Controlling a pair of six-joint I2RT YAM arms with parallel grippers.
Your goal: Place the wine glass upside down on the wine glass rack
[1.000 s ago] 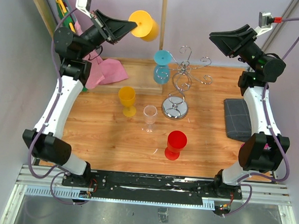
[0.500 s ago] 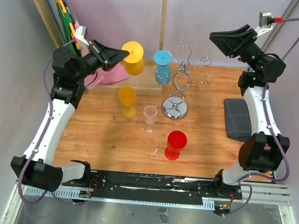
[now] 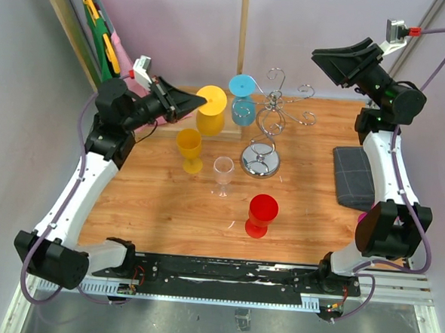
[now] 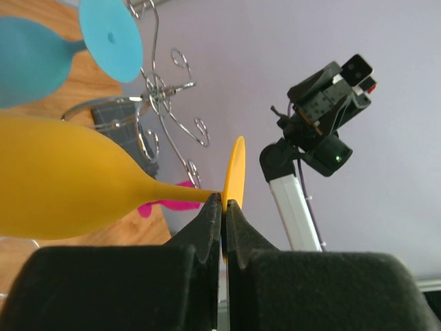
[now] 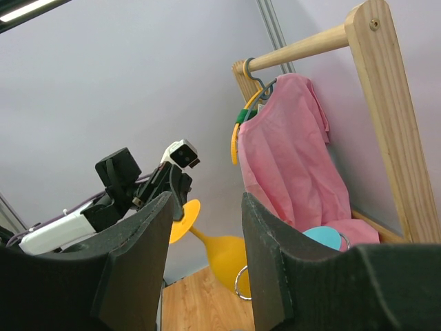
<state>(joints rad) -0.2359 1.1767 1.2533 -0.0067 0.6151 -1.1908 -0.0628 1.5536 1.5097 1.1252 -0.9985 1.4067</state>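
My left gripper [image 3: 197, 101] is shut on the round foot of a yellow wine glass [image 3: 210, 114], held above the table with its bowl down and tilted, just left of the wine glass rack [image 3: 277, 118]. The left wrist view shows the pads [image 4: 211, 219] pinching the foot's edge, and the bowl [image 4: 62, 179] reaching left. The chrome rack has curled arms and a round mirrored base [image 3: 260, 163]. A blue glass [image 3: 242, 100] hangs upside down on its left side. My right gripper [image 3: 331, 60] is open and empty, raised high at the back right.
A second yellow glass [image 3: 189, 148], a clear glass [image 3: 223, 173] and a red glass [image 3: 262, 213] stand on the wooden table. A grey folded cloth [image 3: 354, 175] lies at the right. A pink garment [image 5: 289, 152] hangs from a wooden rail [image 5: 303, 47] at the back left.
My left arm has swung down with the yellow glass, bringing it from high at the back to beside the blue glass. The right arm has not moved.
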